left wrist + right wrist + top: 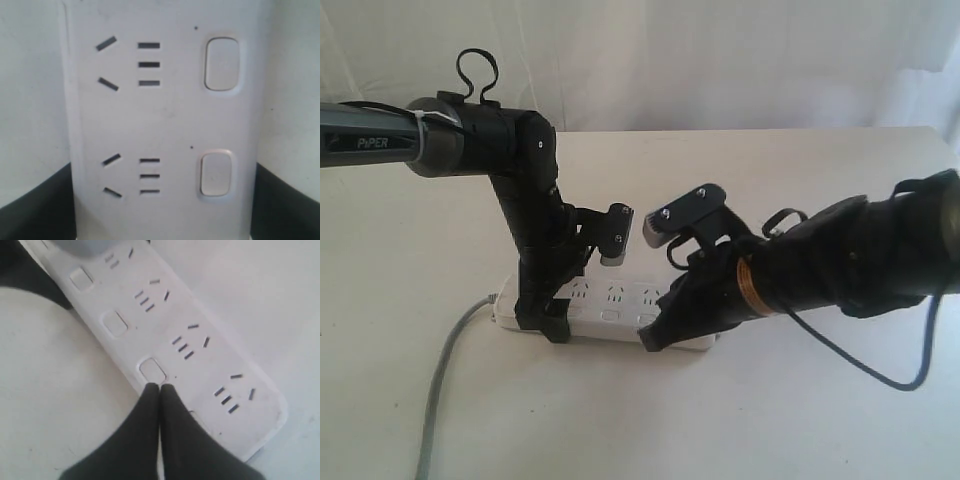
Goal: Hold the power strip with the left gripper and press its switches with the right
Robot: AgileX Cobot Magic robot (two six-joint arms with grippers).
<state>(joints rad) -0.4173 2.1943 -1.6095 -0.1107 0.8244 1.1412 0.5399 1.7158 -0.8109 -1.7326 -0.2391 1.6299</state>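
Note:
The long white power strip (615, 298) lies flat on the table, its grey cord (448, 372) trailing to the front left. My left gripper (542, 322) is shut on the strip's cord end. In the left wrist view its black fingers (35, 210) press both long edges of the power strip (165, 120), with two switches (221, 64) ahead. My right gripper (159, 387) is shut, fingertips together in the air just above the strip, moving, by a switch (152, 370) near the far end; in the exterior view the right gripper (652, 340) is above the strip's front edge.
White table (820, 400) with a white curtain behind. Above the strip, the left arm's silver-white block (616, 232) and the right arm's screwed plate (685, 212) sit close together. A loose black cable (880, 375) hangs from the right arm.

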